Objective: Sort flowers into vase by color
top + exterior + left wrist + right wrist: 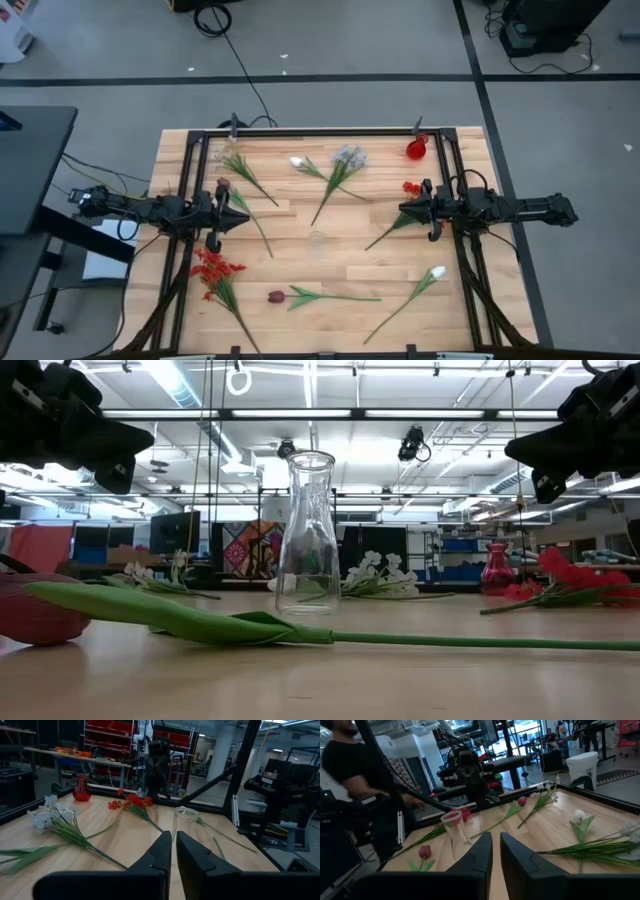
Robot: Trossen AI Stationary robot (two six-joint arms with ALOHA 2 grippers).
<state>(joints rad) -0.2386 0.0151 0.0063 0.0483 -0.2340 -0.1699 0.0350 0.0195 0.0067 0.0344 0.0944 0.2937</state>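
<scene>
At table centre: clear vase (318, 240) empty, upright.

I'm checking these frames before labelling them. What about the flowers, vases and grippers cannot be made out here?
- High view: the clear vase is a faint ring; its height is lost.
- Low view: the maroon tulip is cut off by the left edge.
- Low view: both grippers sit in the top corners, fingertips out of frame.
- Left wrist view: the red vase is too small to show whether it holds anything.
</scene>
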